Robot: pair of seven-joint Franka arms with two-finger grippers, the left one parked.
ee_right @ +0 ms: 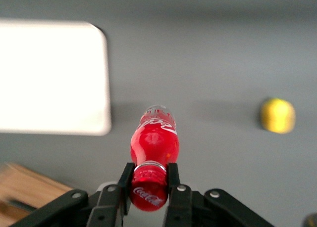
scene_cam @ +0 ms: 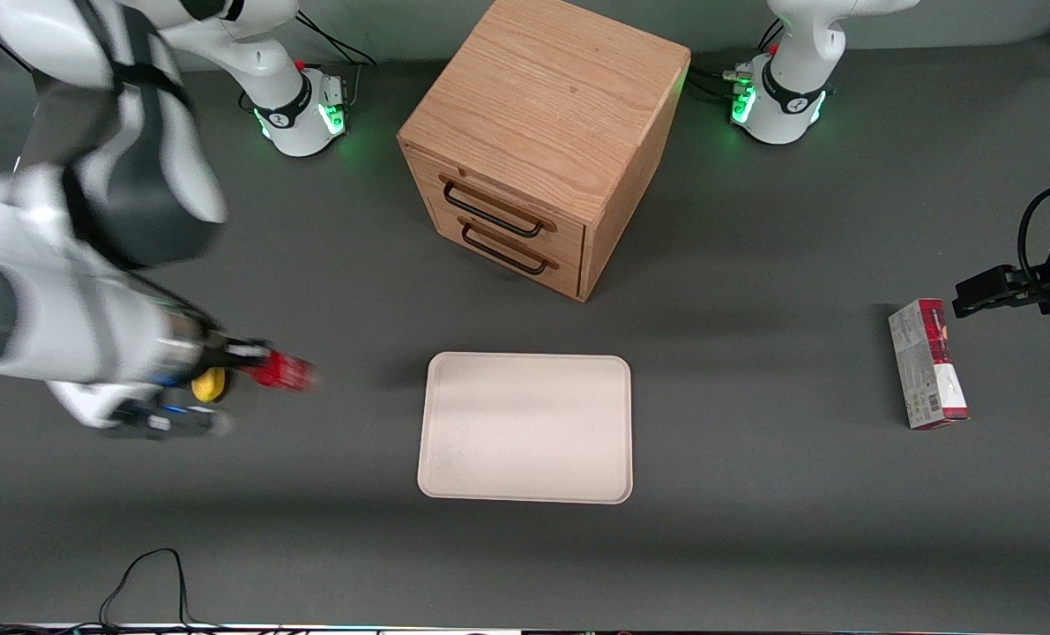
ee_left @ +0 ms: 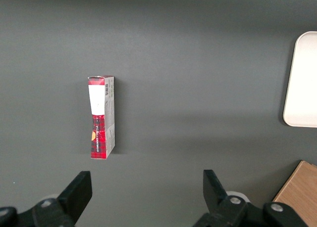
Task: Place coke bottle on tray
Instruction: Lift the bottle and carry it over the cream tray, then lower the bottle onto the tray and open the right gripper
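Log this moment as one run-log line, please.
gripper: shut on coke bottle | bottle: held off tray, toward working arm's end | placement: not yet done

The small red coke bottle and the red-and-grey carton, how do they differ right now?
The small red coke bottle is rounded with a red cap; the red-and-grey carton is a flat-sided box. The bottle is gripped at its neck by the right gripper, off the table beside the cream-white tray; the carton lies untouched on the grey table, toward the parked arm's end. Both have red on them, and neither is on the tray.
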